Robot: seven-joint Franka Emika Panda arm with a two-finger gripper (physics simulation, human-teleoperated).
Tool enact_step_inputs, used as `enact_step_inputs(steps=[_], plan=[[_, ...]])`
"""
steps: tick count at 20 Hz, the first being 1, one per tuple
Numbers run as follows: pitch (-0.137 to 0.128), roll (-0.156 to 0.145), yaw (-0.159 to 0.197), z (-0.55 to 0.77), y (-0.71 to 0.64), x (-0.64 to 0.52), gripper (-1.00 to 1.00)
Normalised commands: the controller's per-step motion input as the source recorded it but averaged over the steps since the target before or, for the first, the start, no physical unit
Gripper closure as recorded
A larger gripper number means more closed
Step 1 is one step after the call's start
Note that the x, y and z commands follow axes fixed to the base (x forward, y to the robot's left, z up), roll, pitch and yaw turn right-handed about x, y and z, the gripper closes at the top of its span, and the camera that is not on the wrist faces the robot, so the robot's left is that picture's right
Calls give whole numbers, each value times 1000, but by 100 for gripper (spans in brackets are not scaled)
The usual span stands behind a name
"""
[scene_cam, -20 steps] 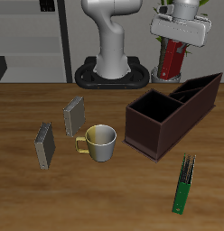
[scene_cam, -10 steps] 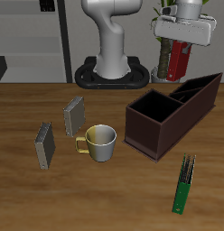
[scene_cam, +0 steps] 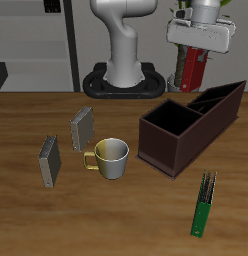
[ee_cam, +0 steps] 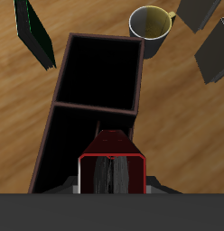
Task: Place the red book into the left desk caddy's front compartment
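The red book [scene_cam: 192, 68] hangs upright in my gripper [scene_cam: 195, 48], which is shut on its top, high above the back end of the left desk caddy [scene_cam: 186, 128]. The caddy is a long dark brown-maroon box on the table, with a large square section nearer the table's front edge and narrower slanted sections farther back. In the wrist view the red book [ee_cam: 111, 167] shows its red cover and grey page edges between my fingers, directly over the caddy's narrower section, with the large square section [ee_cam: 98, 74] beyond it.
A yellowish mug [scene_cam: 111, 157] stands beside the caddy. Two grey books [scene_cam: 82, 127] [scene_cam: 48, 161] stand upright beyond the mug. A thin green book [scene_cam: 203, 203] stands upright near the table's front edge. The robot base [scene_cam: 121, 78] is at the table's back.
The gripper with the red book has shifted slightly sideways and back over the caddy's far end; its height is about the same. Nothing else has moved.
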Motion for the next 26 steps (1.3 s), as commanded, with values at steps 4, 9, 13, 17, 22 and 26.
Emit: enact_step_inputs(steps=[4,9,13,17,22,26], plan=[[-34,-14,14,-10,-163,73,100],[30,-16,-49,-145,-101,108,100],[49,11,-38,-221,9,92,100],[28,12,-33,-151,11,86,100],[4,26,-4,-96,104,-1,100],[-1,2,-2,-45,-5,28,100]])
